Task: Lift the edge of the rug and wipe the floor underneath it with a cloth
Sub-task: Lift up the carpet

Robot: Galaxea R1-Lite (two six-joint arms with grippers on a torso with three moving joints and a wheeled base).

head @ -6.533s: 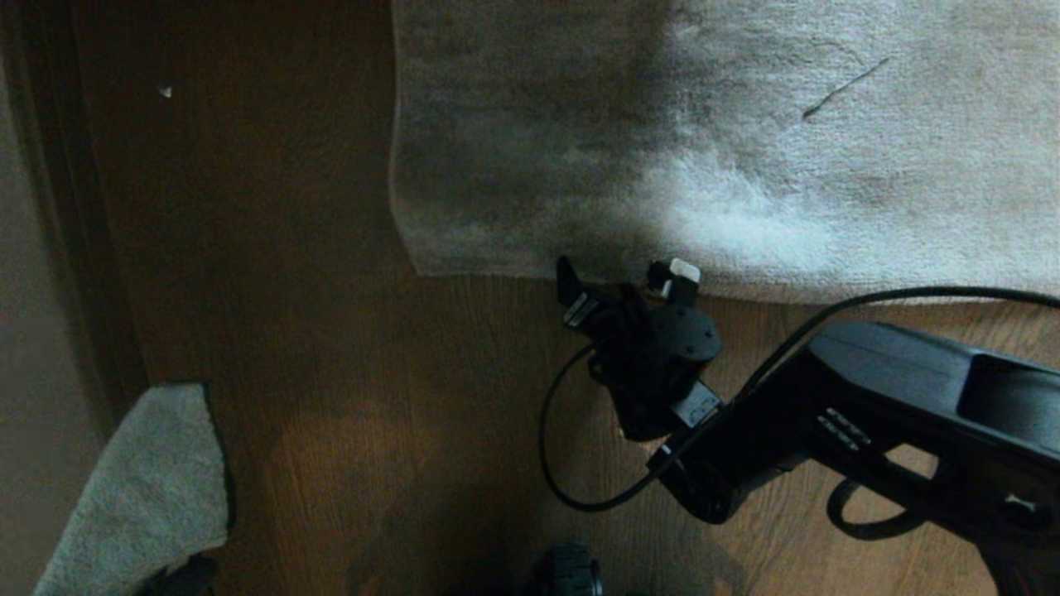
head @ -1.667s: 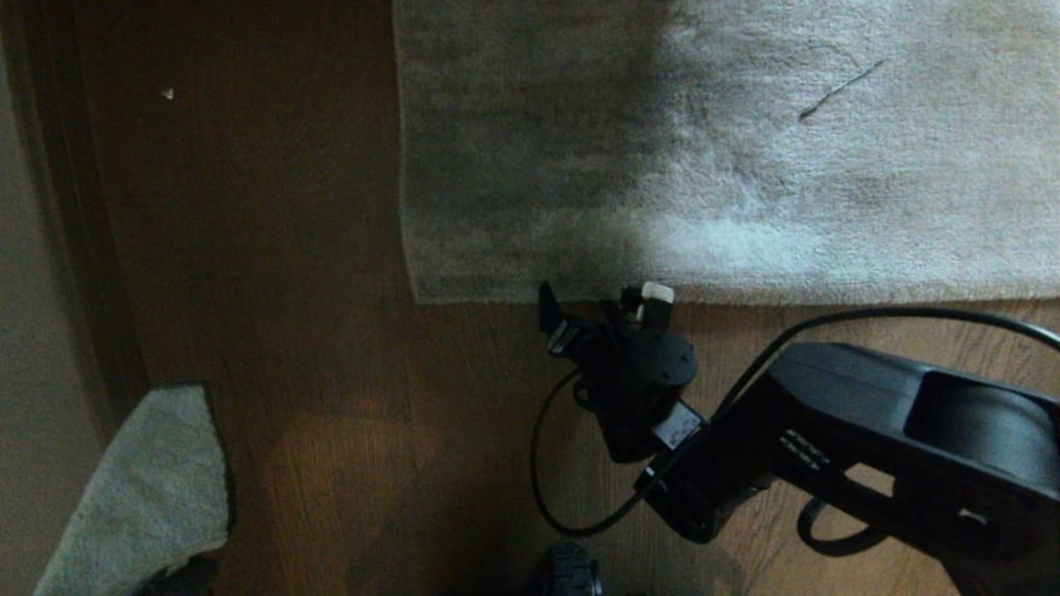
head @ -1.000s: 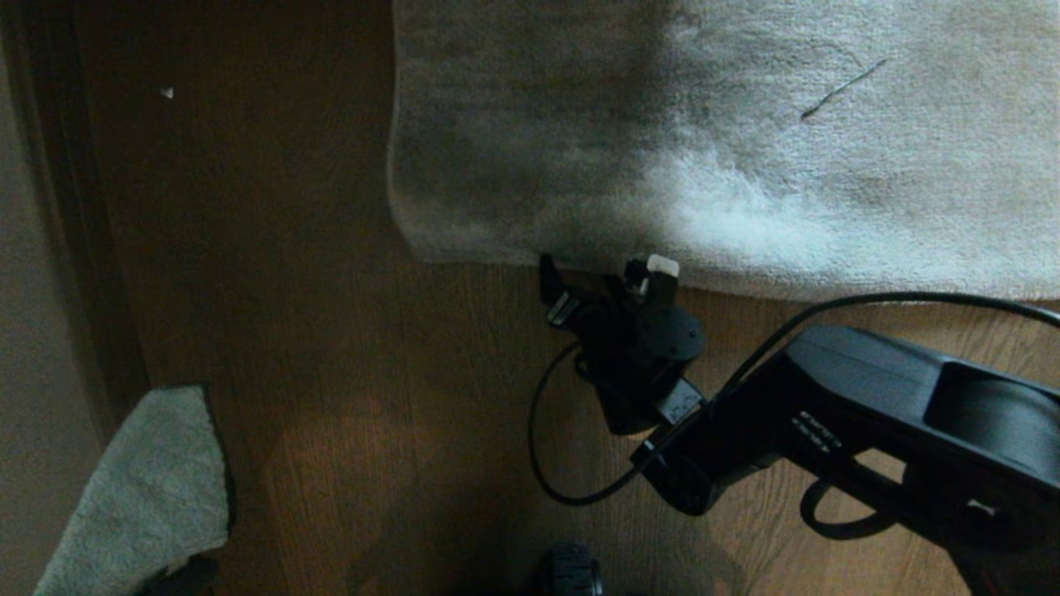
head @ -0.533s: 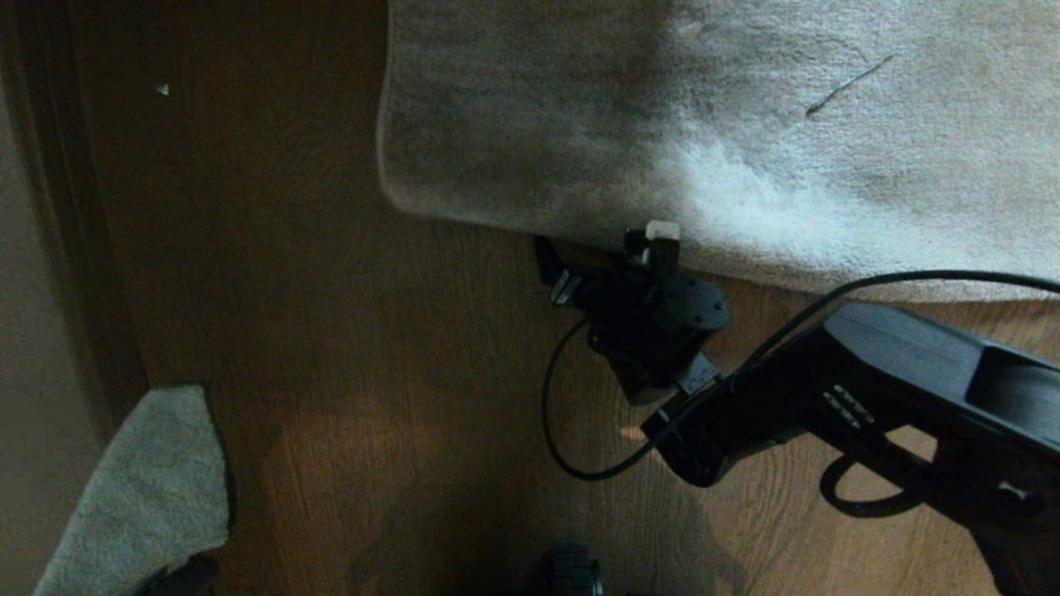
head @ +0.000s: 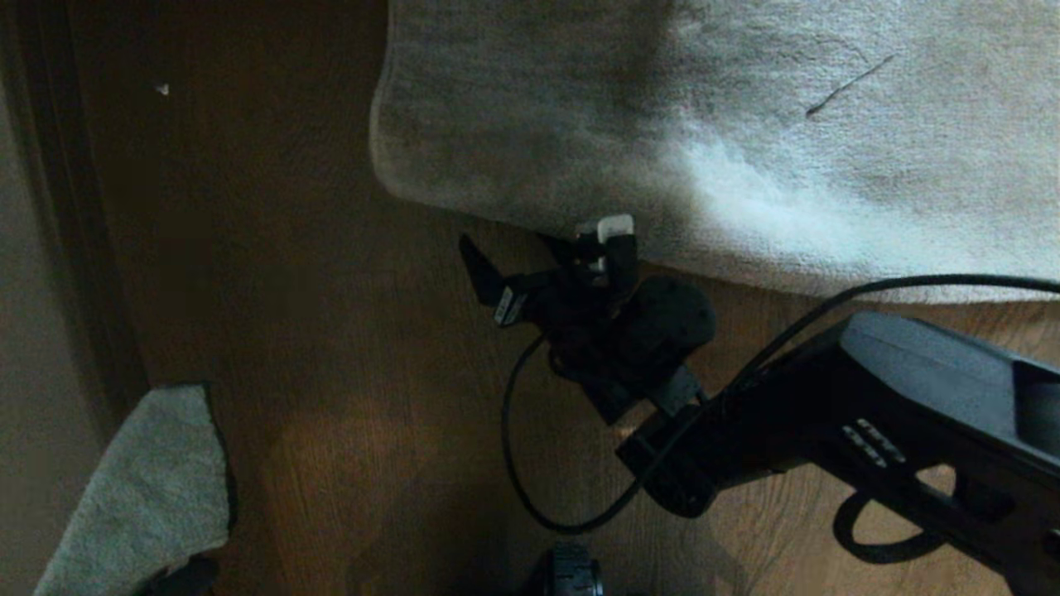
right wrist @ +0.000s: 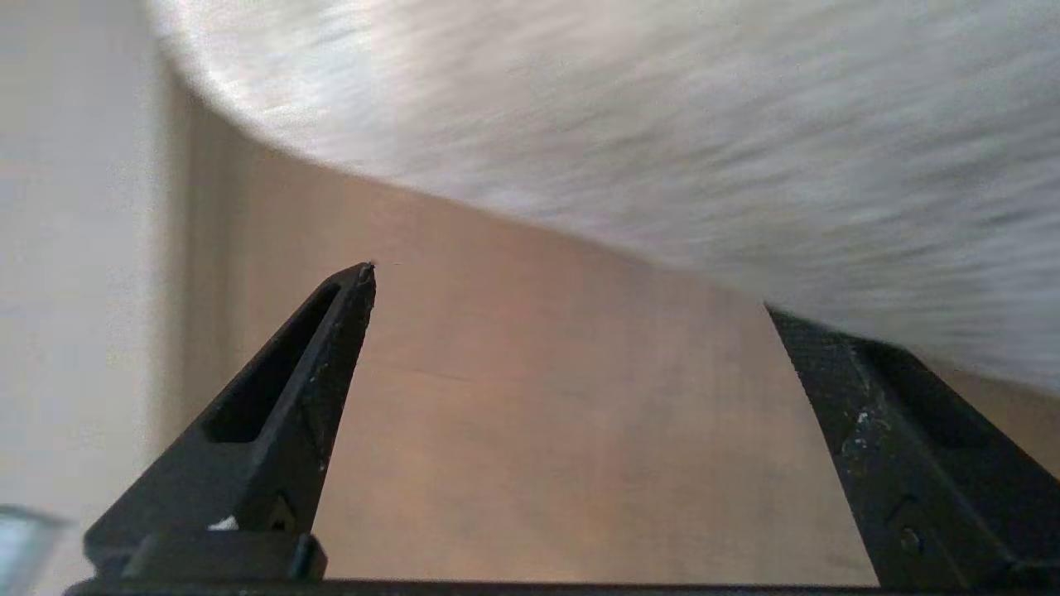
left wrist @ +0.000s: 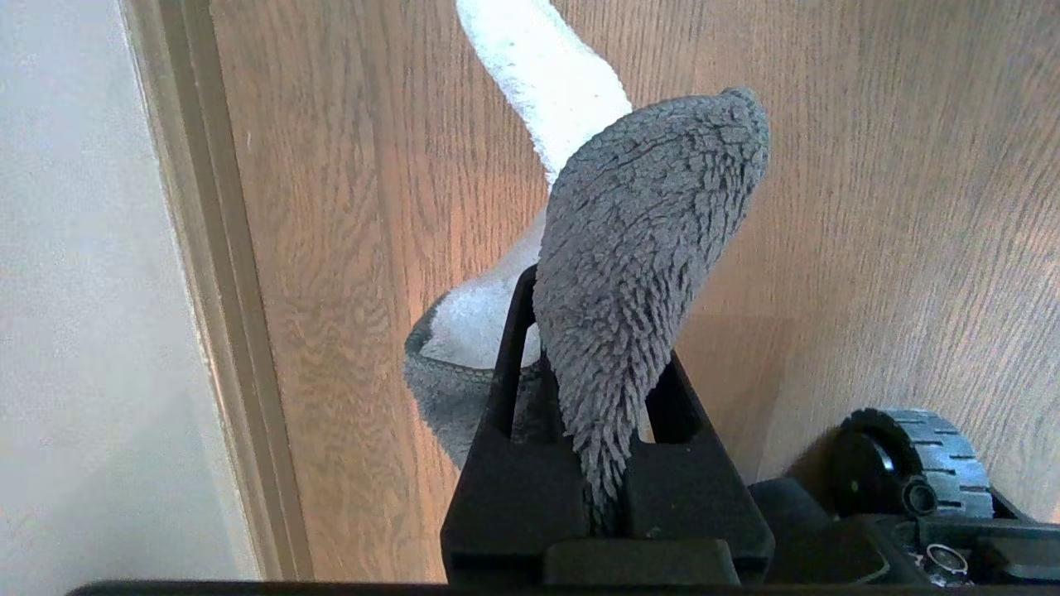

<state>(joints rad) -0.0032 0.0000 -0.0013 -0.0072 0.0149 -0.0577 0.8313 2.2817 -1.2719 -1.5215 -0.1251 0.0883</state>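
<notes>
The pale plush rug [head: 745,124] fills the far part of the head view. The rug edge [head: 497,213] runs slanting across the brown plank floor [head: 348,331]. My right gripper [head: 546,248] is open at that edge, near the rounded corner. Its right finger [head: 614,228] is at the rug border, while the other finger is over bare floor. The right wrist view shows the gripper [right wrist: 570,290] wide open with only floor [right wrist: 538,430] between the jaws and the rug [right wrist: 662,124] just beyond. My left gripper [left wrist: 596,331] is shut on the grey cloth [left wrist: 646,248], parked low at the near left [head: 141,497].
A wall and dark baseboard [head: 58,248] run along the left side. The base's wheel [head: 571,571] sits at the near edge, also seen in the left wrist view [left wrist: 911,455]. A black cable [head: 513,463] loops from the right wrist over the floor.
The right gripper has swung left along the rug border and turned, still open. The rug's near edge and corner have been pushed back and look smooth. The left arm has not moved.
</notes>
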